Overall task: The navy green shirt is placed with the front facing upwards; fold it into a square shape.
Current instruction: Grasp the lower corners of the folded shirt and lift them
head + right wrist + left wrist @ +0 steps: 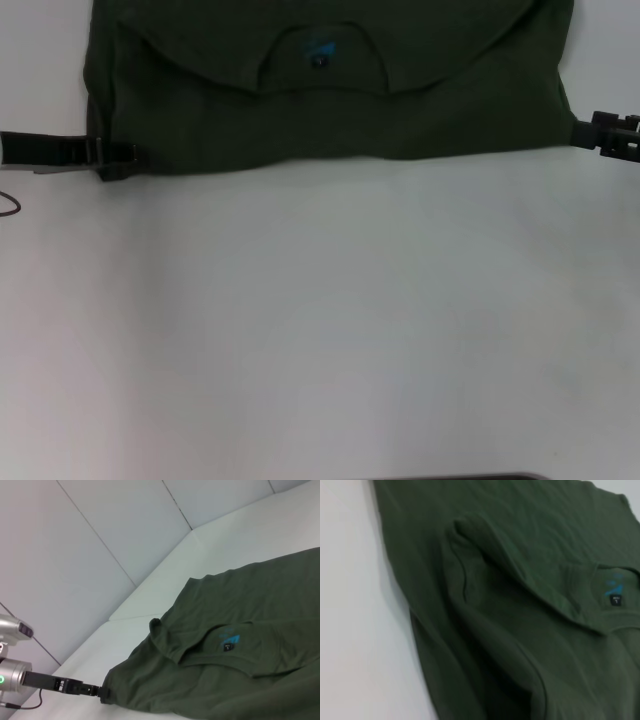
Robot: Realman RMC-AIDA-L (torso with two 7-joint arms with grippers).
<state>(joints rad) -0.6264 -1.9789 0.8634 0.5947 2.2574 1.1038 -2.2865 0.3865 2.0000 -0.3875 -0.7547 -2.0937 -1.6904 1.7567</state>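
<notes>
**Two Arms Working the Near Corners of a Part-Folded Shirt**

The white surface [320, 330] is lying bare across the near half of the head view, with the navy green shirt [330, 100] spreading along its far side, a flap doubled over so the ribbed neck and small black tag [320, 61] are showing. The left end effector [118, 153] is closing on the shirt's near left corner, apparently to carry that edge into the next fold. The right end effector [590, 131] is sitting at the near right corner, touching the cloth; whether it is grasping cannot be told. A thin dark cable [10, 205] is trailing beside the left arm, clear of the cloth.
</notes>
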